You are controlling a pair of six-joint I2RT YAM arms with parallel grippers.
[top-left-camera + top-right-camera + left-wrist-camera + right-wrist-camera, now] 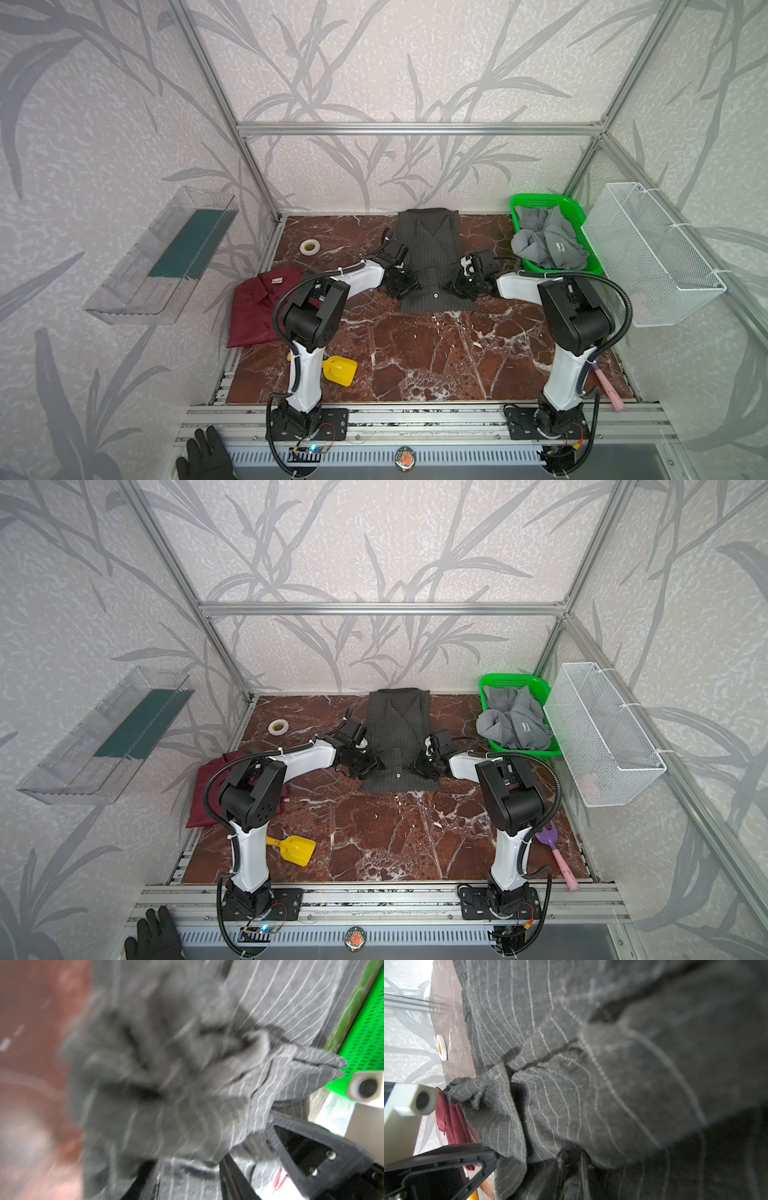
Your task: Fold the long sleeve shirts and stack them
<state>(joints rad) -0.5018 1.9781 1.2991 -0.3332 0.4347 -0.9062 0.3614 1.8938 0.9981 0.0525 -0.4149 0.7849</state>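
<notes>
The striped shirt (pixel 428 245) lies at the middle of the desk's (pixel 415 357) far edge. The left gripper (pixel 401 284) has its jaws open by a bunched fold at the shirt's left side. The right gripper (pixel 463 286) has cloth between its jaws, but I cannot tell if they grip. The maroon shirt (pixel 257 307) lies at the left edge, and the grey shirt (pixel 544 245) is heaped in the basket (pixel 536 201) at the far right corner.
</notes>
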